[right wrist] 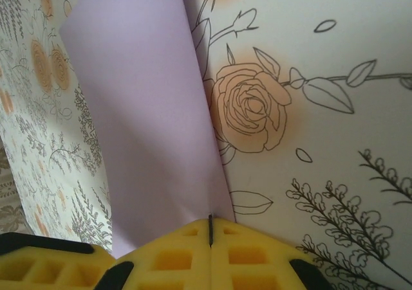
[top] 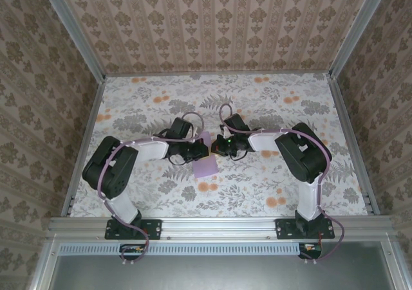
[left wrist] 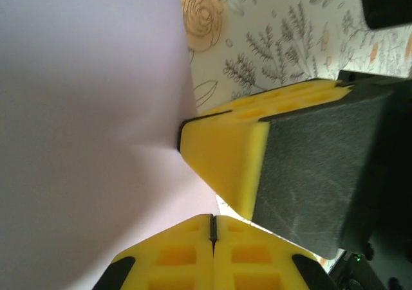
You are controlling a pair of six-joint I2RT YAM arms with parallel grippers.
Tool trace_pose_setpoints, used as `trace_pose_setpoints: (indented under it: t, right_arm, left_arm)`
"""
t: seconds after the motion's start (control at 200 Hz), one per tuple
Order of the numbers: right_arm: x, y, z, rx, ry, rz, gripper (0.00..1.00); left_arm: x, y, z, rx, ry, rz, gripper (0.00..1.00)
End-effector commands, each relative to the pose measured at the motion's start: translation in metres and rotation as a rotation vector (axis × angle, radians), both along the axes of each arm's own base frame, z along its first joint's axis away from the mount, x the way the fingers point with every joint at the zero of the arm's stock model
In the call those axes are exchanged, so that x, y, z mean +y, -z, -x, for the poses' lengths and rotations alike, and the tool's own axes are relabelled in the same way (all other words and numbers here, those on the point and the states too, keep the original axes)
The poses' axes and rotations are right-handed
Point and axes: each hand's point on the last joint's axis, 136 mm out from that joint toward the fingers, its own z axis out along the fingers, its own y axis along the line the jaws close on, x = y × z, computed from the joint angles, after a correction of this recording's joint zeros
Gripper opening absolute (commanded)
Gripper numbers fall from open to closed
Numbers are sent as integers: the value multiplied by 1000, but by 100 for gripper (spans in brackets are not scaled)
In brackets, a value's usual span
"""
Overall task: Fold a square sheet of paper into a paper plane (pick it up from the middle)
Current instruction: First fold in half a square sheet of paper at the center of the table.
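Top external: paper sheet, lavender, pinched at one edge by left tool and right tool together, probably steadied for creasing.

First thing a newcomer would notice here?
The lavender square sheet of paper at mid-table, pinched between the left gripper and the right gripper, both shut and meeting almost tip to tip. Next, the busy floral tabletop and the patterned walls around it.
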Motion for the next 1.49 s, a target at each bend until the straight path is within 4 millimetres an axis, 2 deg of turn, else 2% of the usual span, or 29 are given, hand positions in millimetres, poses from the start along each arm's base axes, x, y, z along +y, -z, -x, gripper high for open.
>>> trace_pose_setpoints:
  t: [0.0, 0.09, 0.185, 0.28, 0.37, 0.57, 0.72, 1.035, 1.125, 1.35, 1.49]
  right_arm:
    - [-17, 7, 18, 69, 44, 53, 0]
    - [-24, 7, 31, 106, 88, 58, 0]
    - [-25, -7, 39, 98, 122, 25, 0]
    - [-22, -30, 30, 27, 94, 9, 0]
    - [-17, -39, 21, -4, 35, 45, 0]
    - [-9, -21, 7, 8, -10, 93, 0]
    - [-9, -10, -4, 15, -15, 131, 0]
    - [-51, 10, -7, 67, 99, 256, 0]
    - [-54, 3, -7, 55, 108, 235, 0]
    - [-48, -35, 0, -63, 53, 127, 0]
    - [-53, -29, 13, -50, 29, 121, 0]
  left_arm:
    - [-1, 5, 7, 30, -4, 7, 2]
    - [-2, 6, 11, 30, -1, 1, 2]
    - [-1, 10, 16, 35, 1, -18, 2]
    - [0, 12, 19, 35, -2, -30, 2]
    - [2, 12, 20, 28, -8, -39, 2]
    - [9, 9, 23, 17, -31, -54, 2]
    - [3, 4, 24, 10, -18, -32, 2]
    - [-19, -2, 32, 10, 27, 3, 2]
    - [-28, -3, 34, 13, 44, 13, 2]
    - [-46, -9, 33, 0, 73, 34, 2]
    - [-58, -4, 34, 10, 89, 32, 2]
